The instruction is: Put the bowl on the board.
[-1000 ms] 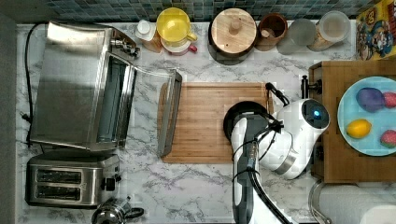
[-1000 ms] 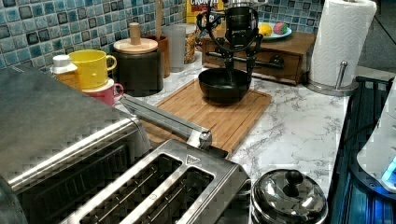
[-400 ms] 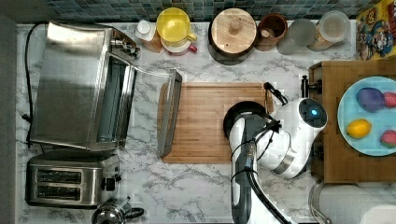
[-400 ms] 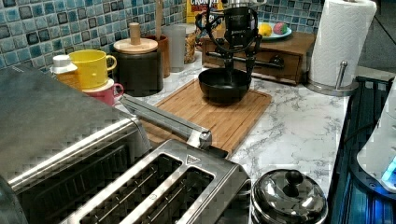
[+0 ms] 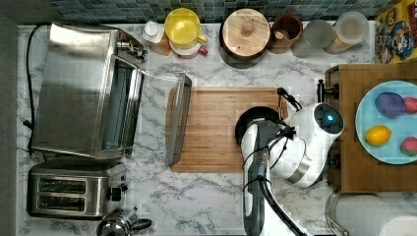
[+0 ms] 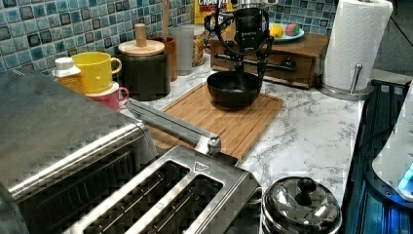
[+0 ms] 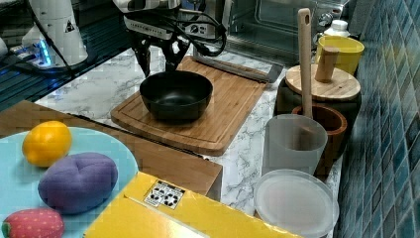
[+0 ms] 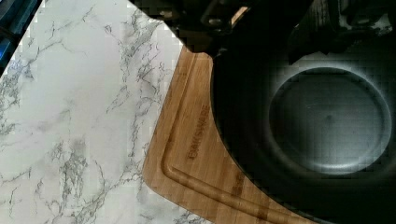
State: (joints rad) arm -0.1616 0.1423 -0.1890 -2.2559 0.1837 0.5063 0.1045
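- You are looking at the bowl sitting on the board; in the right view it is resting near the board's left end, and in the top view it is lying at the board's right side, half hidden under the arm.
- You are handling what I judge to be a rigid, fairly light bowl with a smooth dark surface (likely slick under metal fingers), so the thin rim is the only sensible place to take hold, one finger inside and one outside.
- You are seeing the gripper straddling the far rim in the left view, its two fingers reaching down to the bowl's edge; they are standing apart rather than pinched together, so I read the jaws as spread, though whether a pad is touching the rim I cannot tell.
- You are seeing the same thing in the right view: the gripper is hanging over the bowl's far edge, fingers pointing straight down.
- You are holding the arm nearly vertical at the wrist, with the white body lying to the right of the board in the top view, cables looping beside it.
- You are getting the bowl's inside and a board corner in the wrist view, looking straight down.
- You are, by my judgement, at the release end of the job.
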